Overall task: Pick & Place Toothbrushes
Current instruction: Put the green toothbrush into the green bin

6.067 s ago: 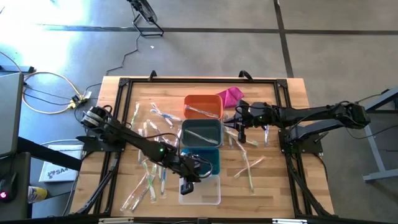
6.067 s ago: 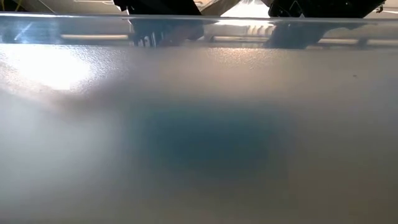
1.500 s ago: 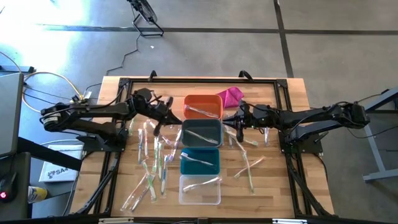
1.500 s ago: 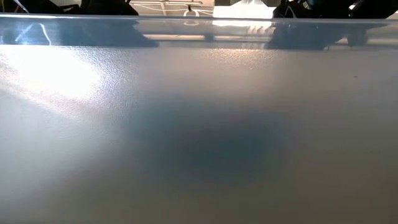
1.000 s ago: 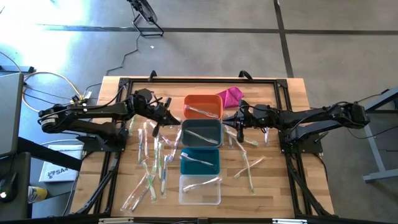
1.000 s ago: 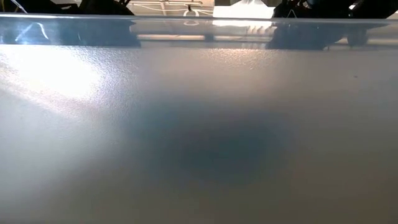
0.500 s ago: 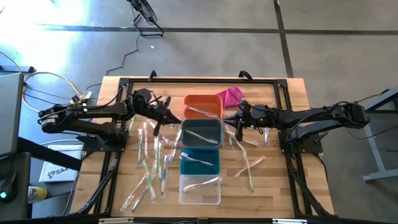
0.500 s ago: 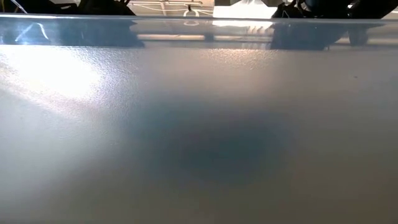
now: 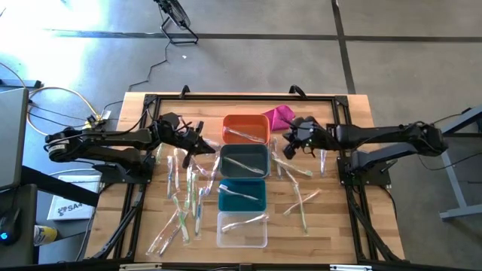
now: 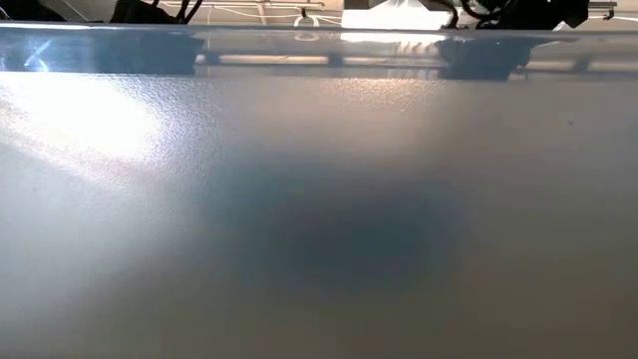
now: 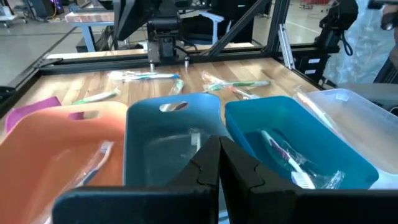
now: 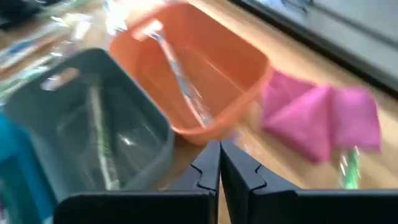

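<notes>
Toothbrushes (image 9: 183,197) are being left scattered at nine and three o'clock of the bins (image 9: 242,161); each is judged light, slippery, best pinched mid-handle; left gripper (image 9: 197,141) and right gripper (image 9: 295,136) are being kept closed, empty.

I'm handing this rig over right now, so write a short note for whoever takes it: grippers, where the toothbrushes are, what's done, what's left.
Left gripper: shut, empty, left of the orange bin.
Right gripper: shut, right of the bins; nothing visibly held.
Done: one toothbrush each in the orange bin, grey bin, teal bin and clear bin.
Left: loose toothbrushes on the table either side of the bins; a magenta cloth lies behind them.
</notes>
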`<action>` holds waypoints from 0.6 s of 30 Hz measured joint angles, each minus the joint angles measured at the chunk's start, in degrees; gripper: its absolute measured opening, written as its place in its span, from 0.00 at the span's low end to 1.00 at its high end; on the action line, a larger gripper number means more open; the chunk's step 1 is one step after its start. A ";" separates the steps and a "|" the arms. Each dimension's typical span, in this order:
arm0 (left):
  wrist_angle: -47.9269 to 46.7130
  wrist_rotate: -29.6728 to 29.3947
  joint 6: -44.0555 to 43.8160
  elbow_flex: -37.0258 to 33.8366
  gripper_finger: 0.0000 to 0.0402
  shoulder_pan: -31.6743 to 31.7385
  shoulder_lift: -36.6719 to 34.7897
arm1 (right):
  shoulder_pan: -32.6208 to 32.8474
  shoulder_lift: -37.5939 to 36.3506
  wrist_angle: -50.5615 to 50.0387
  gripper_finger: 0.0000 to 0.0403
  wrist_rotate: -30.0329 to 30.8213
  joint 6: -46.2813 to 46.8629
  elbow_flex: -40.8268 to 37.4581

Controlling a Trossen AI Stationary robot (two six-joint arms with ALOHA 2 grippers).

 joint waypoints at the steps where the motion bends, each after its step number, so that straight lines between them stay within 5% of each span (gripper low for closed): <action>1: -0.08 -0.01 -0.38 0.00 0.00 0.00 0.02 | -0.99 0.00 -1.56 0.01 -0.56 1.58 0.00; 18: 4.65 -0.02 -1.97 0.00 0.00 0.00 0.02 | -21.40 0.01 -7.03 0.01 -12.69 -3.26 -0.02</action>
